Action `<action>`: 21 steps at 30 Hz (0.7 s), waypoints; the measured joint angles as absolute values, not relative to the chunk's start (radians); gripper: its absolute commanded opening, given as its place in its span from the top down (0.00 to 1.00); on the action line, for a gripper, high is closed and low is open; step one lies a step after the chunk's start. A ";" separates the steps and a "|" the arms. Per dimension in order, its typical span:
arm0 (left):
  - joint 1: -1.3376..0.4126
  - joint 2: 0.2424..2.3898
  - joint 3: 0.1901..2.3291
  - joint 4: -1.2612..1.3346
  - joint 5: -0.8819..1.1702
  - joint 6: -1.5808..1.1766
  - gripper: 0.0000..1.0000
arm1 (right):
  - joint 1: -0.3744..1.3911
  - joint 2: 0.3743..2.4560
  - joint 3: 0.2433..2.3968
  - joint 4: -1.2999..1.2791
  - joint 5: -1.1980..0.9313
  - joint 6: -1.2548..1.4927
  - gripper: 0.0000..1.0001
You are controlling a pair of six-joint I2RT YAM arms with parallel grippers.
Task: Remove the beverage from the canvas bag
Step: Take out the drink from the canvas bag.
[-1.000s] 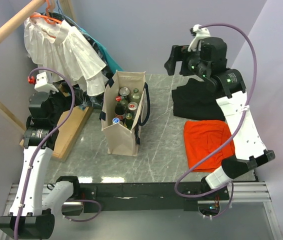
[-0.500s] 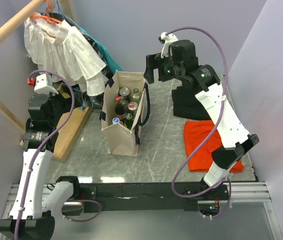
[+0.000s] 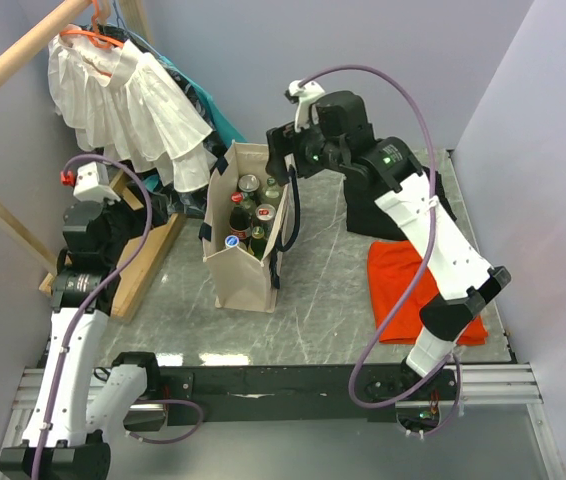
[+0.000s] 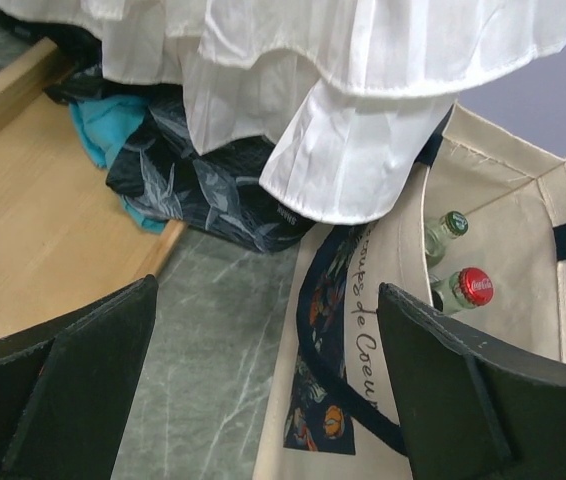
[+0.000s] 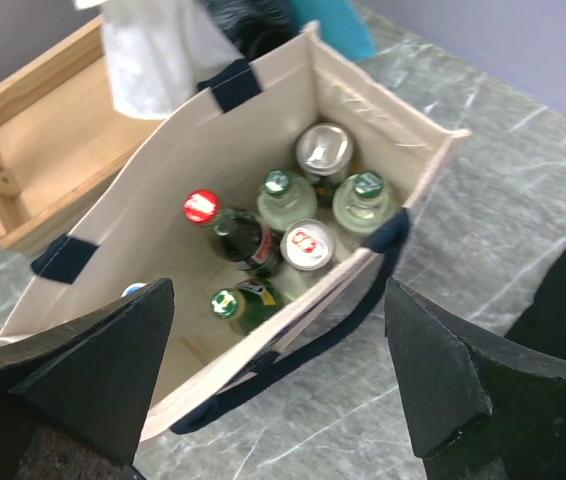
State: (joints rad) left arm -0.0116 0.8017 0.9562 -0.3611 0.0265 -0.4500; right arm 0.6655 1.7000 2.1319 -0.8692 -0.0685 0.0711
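The cream canvas bag (image 3: 246,262) with navy handles stands upright at mid-table. Several beverages stand inside it: a red-capped dark bottle (image 5: 225,226), green-capped bottles (image 5: 280,196) and silver can tops (image 5: 310,244). My right gripper (image 3: 281,163) hovers over the bag's far right corner. It is open, and in the right wrist view (image 5: 278,385) the bag's near rim and a handle lie below the gap. My left gripper (image 3: 166,210) is open to the left of the bag. In the left wrist view (image 4: 268,400) it faces the printed bag wall (image 4: 363,350), and two bottle caps (image 4: 474,287) show.
A white ruffled garment (image 3: 128,105) hangs from a wooden rail at the back left, over dark patterned and teal clothes (image 4: 193,180). A wooden tray (image 3: 148,265) lies left of the bag. A black cloth (image 3: 393,215) and an orange cloth (image 3: 413,285) lie to the right.
My right arm swung left from above the black cloth to over the bag's opening, its jaws narrowing slightly. My left arm shifted a little toward the bag.
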 measured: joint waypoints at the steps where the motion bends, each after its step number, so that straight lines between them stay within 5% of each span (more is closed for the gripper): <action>1: -0.012 0.793 0.942 -0.358 0.027 -0.455 0.04 | 0.674 1.703 2.132 -0.869 -0.068 0.068 0.10; 21: -0.012 0.776 0.866 -0.356 0.018 -0.495 0.04 | 0.757 1.850 2.113 -0.846 -0.051 0.054 0.11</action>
State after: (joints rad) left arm -0.0120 0.7761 0.8661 -0.3561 0.0181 -0.4950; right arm 0.7570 1.8500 2.1128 -0.8459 -0.0513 0.0540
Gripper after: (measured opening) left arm 0.966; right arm 0.895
